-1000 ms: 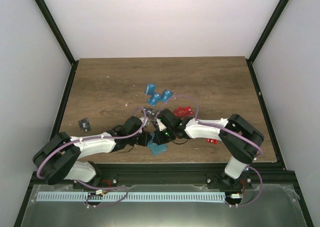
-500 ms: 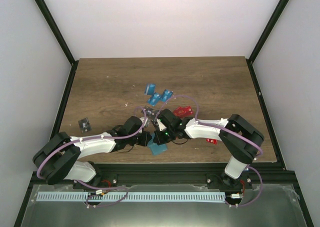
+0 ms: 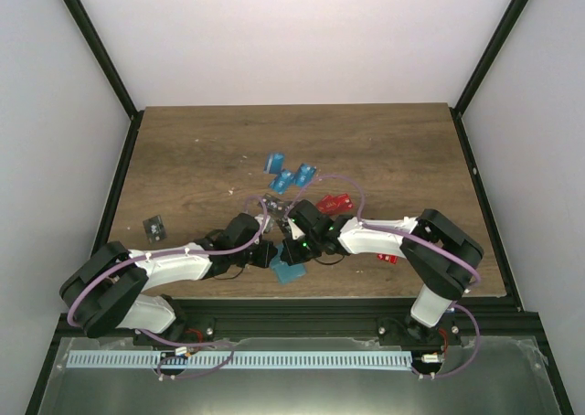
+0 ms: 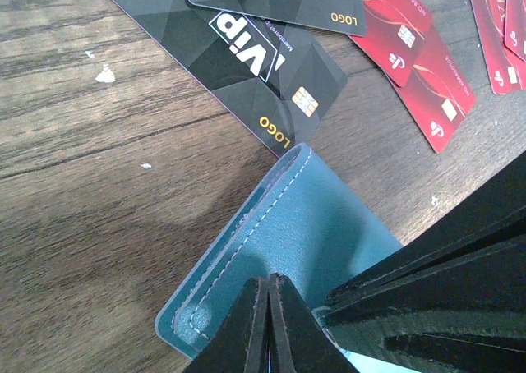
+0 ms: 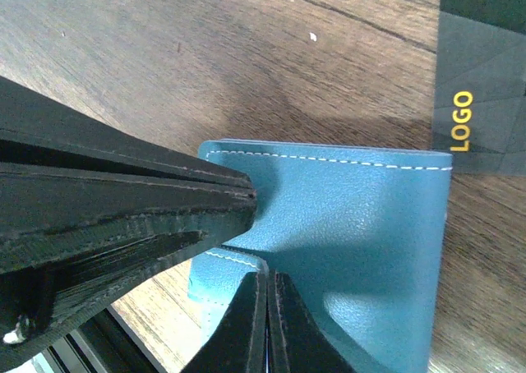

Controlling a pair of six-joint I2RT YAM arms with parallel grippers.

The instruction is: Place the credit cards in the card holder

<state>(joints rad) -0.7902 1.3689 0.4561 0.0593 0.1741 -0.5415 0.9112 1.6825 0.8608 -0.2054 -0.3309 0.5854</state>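
Top external view: the flat teal stitched leather card holder (image 3: 291, 274) lies just inside the near edge of the brown wooden table (image 3: 384, 141). Bare wood stands open well beyond the holder toward the far and right edges. The left gripper (image 3: 271, 256) and the right gripper (image 3: 294, 250) meet over the holder and crowd it from both sides. Each has its 2 fingers pressed together with the tips on the leather; I cannot tell whether any leather is pinched between them.

Just beyond the holder lie glossy black cards (image 4: 238, 61), 1 of them meeting its stitched corner. That card reads "VIP" in white and "LOGO" in gold beside a chip. Red cards (image 4: 419, 69) lie near those. Bright blue cards (image 3: 291, 175) lie farther beyond the holder. A lone black card (image 3: 155, 226) sits well off to the holder's left, and 1 red card (image 3: 388, 258) lies to its right.
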